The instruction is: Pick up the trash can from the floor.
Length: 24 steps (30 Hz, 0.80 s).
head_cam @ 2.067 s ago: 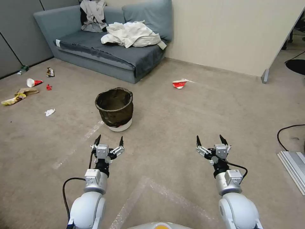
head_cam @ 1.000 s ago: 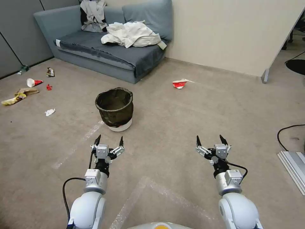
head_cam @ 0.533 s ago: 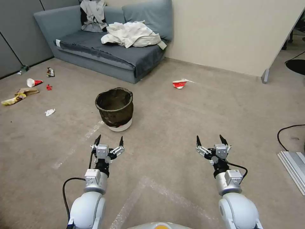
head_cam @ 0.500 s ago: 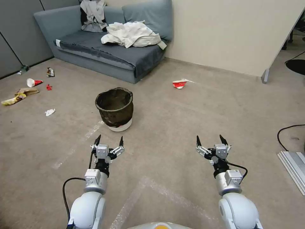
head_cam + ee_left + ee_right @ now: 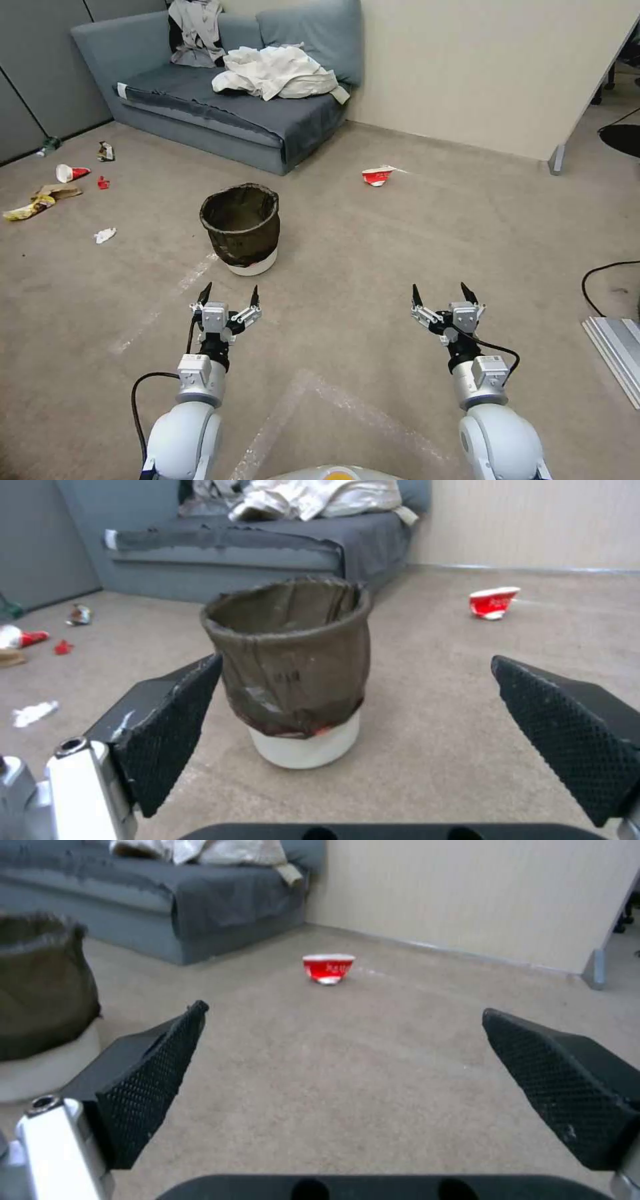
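1. Nothing has changed over the last two seconds: both arms, the bin and the head camera hold the same places, so the reach has not begun.
2. The trash can [image 5: 240,229] stands upright on the floor [image 5: 373,253], white base showing under its dark bag liner, in front of the sofa [image 5: 220,113].
3. The left gripper [image 5: 229,294] hangs just short of the bin and apart from it, jaws spread wide and empty; from the left wrist, the trash can [image 5: 293,670] sits between the two pads, farther ahead.
4. The right gripper [image 5: 440,295] waits well to the right, jaws also wide, empty.
5. A crushed cup [image 5: 378,175] lies beyond.
6. My reading: the pickup is at its very start; the left arm is better placed.
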Motion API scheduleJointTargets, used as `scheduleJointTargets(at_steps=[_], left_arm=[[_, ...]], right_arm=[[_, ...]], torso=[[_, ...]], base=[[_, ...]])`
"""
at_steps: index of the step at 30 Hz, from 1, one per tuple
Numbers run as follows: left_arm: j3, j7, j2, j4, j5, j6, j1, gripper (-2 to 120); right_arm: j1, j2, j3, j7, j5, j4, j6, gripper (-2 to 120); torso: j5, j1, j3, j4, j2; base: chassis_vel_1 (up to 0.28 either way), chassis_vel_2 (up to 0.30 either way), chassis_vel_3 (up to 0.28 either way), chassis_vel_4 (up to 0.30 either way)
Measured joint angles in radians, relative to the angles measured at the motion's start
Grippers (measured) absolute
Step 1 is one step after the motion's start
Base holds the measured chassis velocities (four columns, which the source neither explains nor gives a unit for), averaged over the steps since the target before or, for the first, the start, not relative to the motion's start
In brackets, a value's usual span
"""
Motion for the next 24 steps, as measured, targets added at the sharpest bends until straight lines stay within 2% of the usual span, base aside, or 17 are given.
scheduleJointTargets(at_steps=[3,4,5,7,8,12,24], left_arm=[[-0.01,-0.077,0.012,-0.111,0.038,-0.02,0.078,100],[-0.01,-0.077,0.012,-0.111,0.038,-0.02,0.078,100],[-0.014,-0.109,0.017,-0.157,0.053,-0.029,0.109,100],[-0.021,-0.165,0.026,-0.237,0.081,-0.045,0.166,100],[-0.024,-0.177,0.028,-0.264,0.083,-0.044,0.181,100],[-0.028,-0.182,0.033,-0.295,0.079,-0.033,0.199,100],[-0.03,-0.158,0.048,-0.291,0.049,-0.022,0.214,100]], right_arm=[[-0.094,0.055,0.015,-0.017,0.043,0.131,0.0,100],[-0.094,0.055,0.015,-0.017,0.043,0.131,0.0,100],[-0.118,0.069,0.02,-0.021,0.054,0.169,-0.002,100],[-0.13,0.074,0.022,-0.025,0.057,0.196,-0.005,100],[-0.132,0.074,0.023,-0.026,0.057,0.198,-0.007,100],[-0.133,0.071,0.034,-0.028,0.057,0.199,-0.01,100],[-0.14,0.067,0.043,-0.025,0.063,0.209,-0.017,100]], torso=[[0.0,0.0,0.0,-0.0003,0.0],[0.0,0.0,0.0,-0.0003,0.0],[-0.0004,0.0,0.0,-0.0007,0.0],[0.0003,0.0,0.0,0.0001,0.0],[0.0003,0.0,0.0,0.0001,0.0],[0.0,0.0,0.0,-0.0003,0.0],[0.0,0.0,0.0,-0.0002,0.0]], base=[[0.0,0.0,0.0,0.0],[0.0,0.0,0.0,0.0],[0.0,0.0,0.0,0.0],[0.0,0.0,0.0,0.0],[0.0,0.0,0.0,0.0],[0.0,0.0,0.0,0.0],[0.0,0.0,0.0,0.0]])
